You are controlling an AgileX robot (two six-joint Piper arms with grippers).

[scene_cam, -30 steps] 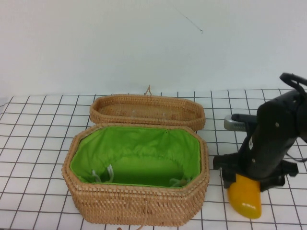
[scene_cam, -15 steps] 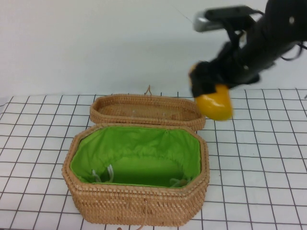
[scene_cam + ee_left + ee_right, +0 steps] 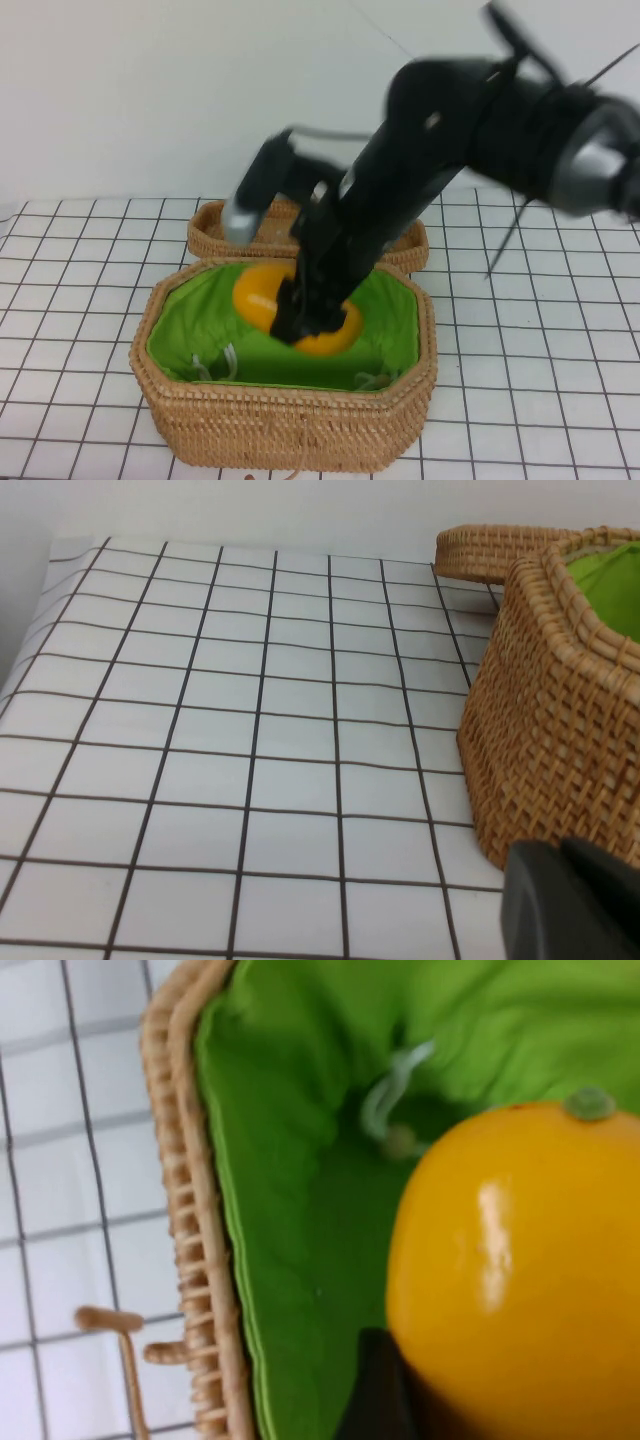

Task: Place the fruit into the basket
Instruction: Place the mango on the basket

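The glossy yellow-orange mango [image 3: 262, 292] is inside the opening of the tan woven basket [image 3: 285, 425], over its green lining [image 3: 190, 325]. My right gripper [image 3: 312, 318] reaches down into the basket from the back right and is shut on the mango. In the right wrist view the mango [image 3: 510, 1270] takes up the right of the frame over the lining [image 3: 300, 1180], with one dark finger [image 3: 375, 1390] against it. My left gripper [image 3: 575, 900] is held above the table beside the basket's outer wall [image 3: 550, 740]; it does not appear in the high view.
The shallow unlined woven lid [image 3: 215, 230] lies on the table right behind the basket. The checked white tablecloth [image 3: 540, 340] covers the table on all sides. A white wall stands at the back.
My right arm has swung left from the table's right side, lifting the mango up and over, and now lowers it into the basket.
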